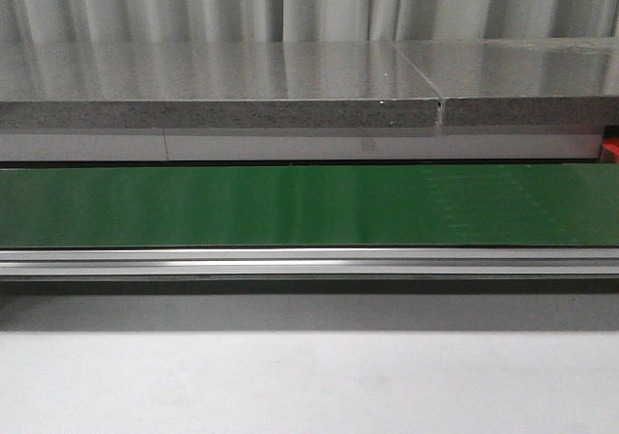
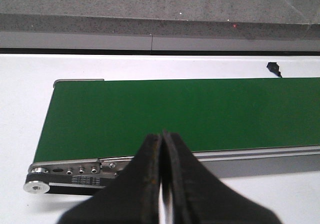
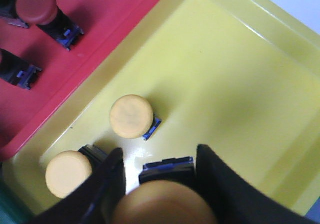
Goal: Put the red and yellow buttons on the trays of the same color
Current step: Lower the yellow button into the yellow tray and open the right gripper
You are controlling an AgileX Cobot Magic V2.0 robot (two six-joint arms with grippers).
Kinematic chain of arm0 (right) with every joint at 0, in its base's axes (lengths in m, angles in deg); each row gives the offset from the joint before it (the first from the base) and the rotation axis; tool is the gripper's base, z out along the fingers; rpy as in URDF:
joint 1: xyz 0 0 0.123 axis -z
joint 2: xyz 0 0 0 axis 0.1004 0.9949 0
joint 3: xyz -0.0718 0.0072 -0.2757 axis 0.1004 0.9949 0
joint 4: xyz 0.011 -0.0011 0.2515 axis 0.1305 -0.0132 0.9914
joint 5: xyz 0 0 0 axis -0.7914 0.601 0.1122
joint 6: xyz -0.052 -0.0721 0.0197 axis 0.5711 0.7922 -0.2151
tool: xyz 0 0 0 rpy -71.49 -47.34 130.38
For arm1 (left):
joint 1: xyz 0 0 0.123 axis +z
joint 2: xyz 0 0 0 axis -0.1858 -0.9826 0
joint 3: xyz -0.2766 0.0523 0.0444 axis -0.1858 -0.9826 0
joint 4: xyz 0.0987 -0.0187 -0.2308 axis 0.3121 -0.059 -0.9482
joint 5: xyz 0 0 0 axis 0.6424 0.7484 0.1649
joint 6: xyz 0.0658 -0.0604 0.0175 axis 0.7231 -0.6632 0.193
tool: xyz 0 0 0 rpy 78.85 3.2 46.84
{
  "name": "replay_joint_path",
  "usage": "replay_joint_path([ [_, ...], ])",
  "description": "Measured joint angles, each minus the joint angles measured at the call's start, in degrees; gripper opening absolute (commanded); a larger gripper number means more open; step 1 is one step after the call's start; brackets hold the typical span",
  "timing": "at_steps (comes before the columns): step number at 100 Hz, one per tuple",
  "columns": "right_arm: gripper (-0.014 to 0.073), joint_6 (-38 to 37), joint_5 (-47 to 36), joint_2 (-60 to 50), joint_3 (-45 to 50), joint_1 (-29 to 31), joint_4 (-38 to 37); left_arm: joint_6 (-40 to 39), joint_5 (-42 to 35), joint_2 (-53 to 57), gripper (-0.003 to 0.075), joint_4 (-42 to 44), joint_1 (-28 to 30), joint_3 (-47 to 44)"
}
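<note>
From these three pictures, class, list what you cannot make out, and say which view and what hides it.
- Front view: neither arm nor the yellow tray shows; only the green conveyor belt and a bit of the red tray.
- Right wrist view: the red plastic tray is cut off by the frame, so its button count is unknown.
- Right wrist view: the right gripper blocks part of the yellow plastic tray.
- Left wrist view: the left gripper hides the belt's near rail.

No text, label, brand, number or sign can be read in any of the three views. The green conveyor belt [image 1: 309, 205], the grey speckled stone-like counter [image 1: 213, 113], the shiny yellow plastic tray [image 3: 240, 79], the red plastic tray [image 3: 100, 29] and the round yellow push buttons [image 3: 131, 115] all show plain, unmarked surfaces.
</note>
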Motion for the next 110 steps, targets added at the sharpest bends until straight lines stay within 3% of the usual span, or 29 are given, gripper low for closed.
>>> replay_joint_path([
  [53, 0.0077, -0.71, -13.22, 7.73, 8.25, 0.12, 0.0, 0.0, 0.0, 0.0, -0.0019, 0.0, 0.0, 0.0],
  [110, 0.0081, -0.93, -18.78, 12.04, 13.4, 0.12, 0.0, 0.0, 0.0, 0.0, -0.0019, 0.0, 0.0, 0.0],
])
